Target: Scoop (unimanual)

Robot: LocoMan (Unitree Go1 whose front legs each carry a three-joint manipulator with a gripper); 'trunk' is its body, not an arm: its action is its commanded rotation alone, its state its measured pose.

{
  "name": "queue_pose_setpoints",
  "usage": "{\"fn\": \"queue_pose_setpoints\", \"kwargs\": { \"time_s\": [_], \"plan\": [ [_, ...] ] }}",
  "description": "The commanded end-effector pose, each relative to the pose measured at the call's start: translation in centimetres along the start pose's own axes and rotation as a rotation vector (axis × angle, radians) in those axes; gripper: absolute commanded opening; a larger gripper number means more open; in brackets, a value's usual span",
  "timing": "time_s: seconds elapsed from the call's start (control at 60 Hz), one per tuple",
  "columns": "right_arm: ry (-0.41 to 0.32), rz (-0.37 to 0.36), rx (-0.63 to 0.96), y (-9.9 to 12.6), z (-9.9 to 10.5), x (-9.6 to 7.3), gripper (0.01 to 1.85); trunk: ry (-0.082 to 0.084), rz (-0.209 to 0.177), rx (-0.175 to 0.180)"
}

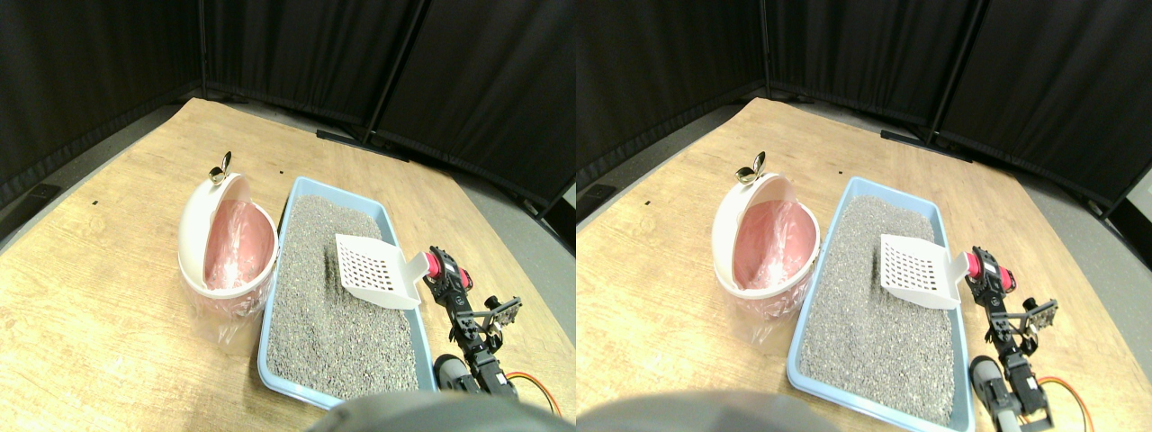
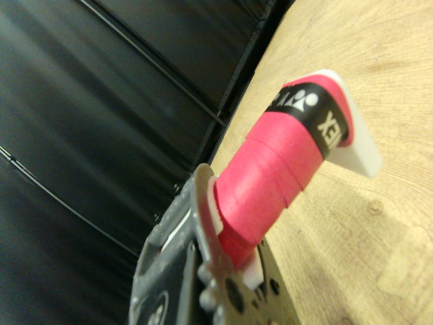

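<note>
White slotted scoop (image 1: 376,268), pink-wrapped handle, tilted over grey litter (image 1: 337,315)

Matt white plastic scoop (image 1: 376,268) wrapped in pink tape, gritty grey litter (image 1: 337,315), wood-grain table (image 1: 108,297).

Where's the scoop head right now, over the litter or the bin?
In the stereo view, the white slotted scoop sits over the right side of the blue litter tray, on the grey litter, with the pink-lined bin left of the tray.
</note>
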Motion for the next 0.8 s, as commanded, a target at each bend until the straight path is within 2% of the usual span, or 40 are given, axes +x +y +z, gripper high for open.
{"fn": "queue_pose_setpoints", "kwargs": {
  "time_s": [0.017,0.083,0.183,0.283,0.317,0.383,0.417,0.55,0.583,0.667,0.8],
  "plan": [
    [-0.021,-0.017,0.026,-0.2,-0.1,-0.2,0.06,0.001,0.007,0.002],
    [-0.009,-0.006,0.011,-0.4,-0.1,0.0,0.06,0.001,0.007,0.002],
    [0.021,-0.035,-0.009,-0.3,0.1,0.0,0.06,0.004,0.009,0.003],
    [0.038,-0.019,-0.013,-0.4,0.0,0.1,0.06,0.0,0.012,0.001],
    [0.059,-0.042,-0.01,-0.4,0.0,-0.1,0.06,0.0,0.012,0.001],
    [0.075,-0.01,-0.007,-0.9,-0.4,0.0,0.06,0.0,0.012,0.001],
    [0.091,-0.046,-0.006,-0.9,-0.5,-0.2,0.06,0.0,0.012,0.001],
    [0.109,-0.022,-0.011,-1.2,-1.1,-0.1,0.06,-0.002,0.016,-0.001],
    [0.118,-0.041,-0.011,-1.1,-1.2,-0.3,0.06,-0.002,0.016,-0.001],
    [0.11,0.001,-0.02,-1.3,-1.6,-0.1,0.06,-0.003,0.012,0.007],
    [0.131,-0.03,-0.006,-1.1,-1.3,0.2,0.06,0.0,0.01,0.005]
  ]
}}
